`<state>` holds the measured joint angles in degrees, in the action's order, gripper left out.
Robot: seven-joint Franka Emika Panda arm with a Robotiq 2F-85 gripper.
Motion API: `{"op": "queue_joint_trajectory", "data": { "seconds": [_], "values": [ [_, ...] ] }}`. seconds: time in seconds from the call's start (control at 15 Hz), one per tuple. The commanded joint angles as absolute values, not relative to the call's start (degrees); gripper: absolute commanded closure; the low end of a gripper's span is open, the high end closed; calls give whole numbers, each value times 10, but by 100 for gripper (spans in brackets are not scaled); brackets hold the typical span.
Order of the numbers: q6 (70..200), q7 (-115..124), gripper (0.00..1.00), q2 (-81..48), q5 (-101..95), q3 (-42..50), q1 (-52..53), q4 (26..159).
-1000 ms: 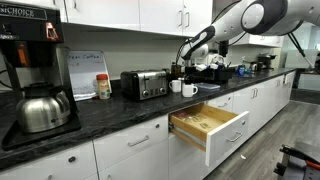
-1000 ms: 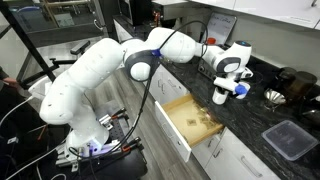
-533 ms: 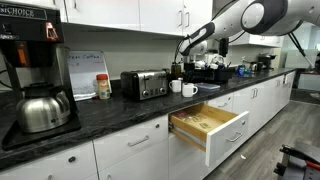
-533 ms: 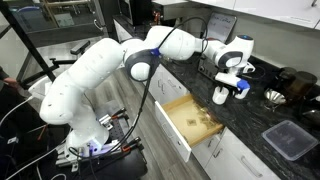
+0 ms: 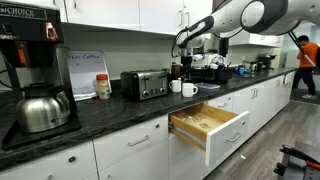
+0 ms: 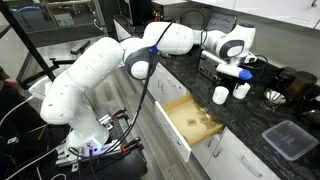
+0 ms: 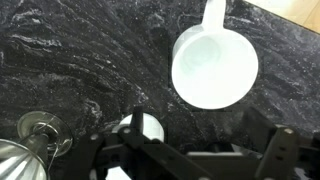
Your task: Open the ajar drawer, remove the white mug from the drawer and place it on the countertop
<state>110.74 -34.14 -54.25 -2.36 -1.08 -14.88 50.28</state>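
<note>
The white mug (image 6: 240, 91) stands upright on the black countertop (image 6: 255, 112). In the wrist view the mug (image 7: 214, 66) shows from above, its handle pointing to the top edge. My gripper (image 6: 236, 72) hangs just above it, open, with nothing between its fingers. In the wrist view the gripper (image 7: 200, 135) lies at the bottom edge, jaws spread wide and clear of the mug. The drawer (image 5: 207, 125) is pulled out below the countertop (image 5: 110, 112), its pale wood interior (image 6: 195, 120) showing.
A second mug (image 6: 220, 95) stands close beside the first, near the counter edge. A toaster (image 5: 145, 84) and a coffee maker with kettle (image 5: 42, 108) stand further along. A shiny metal object (image 7: 38, 130) and a white object (image 7: 140, 128) sit near the fingers. A person (image 5: 305, 62) stands at the far end.
The gripper has opened, let go of the white mug and risen off it. The mug stays on the countertop. A person has come into view at the far end.
</note>
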Motion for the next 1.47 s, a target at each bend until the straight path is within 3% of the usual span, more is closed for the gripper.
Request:
{"op": "queue_joint_trajectory", "data": {
  "seconds": [0.0, 1.2, 1.27, 1.4],
  "values": [
    [1072, -358, 0, -524, -29, -13, -141, 492],
    [1033, -395, 0, -357, -25, -17, -119, 612],
    [1032, -379, 0, -402, -25, -12, -117, 548],
    [1031, -380, 0, -384, -25, -14, -116, 570]
  ]
}}
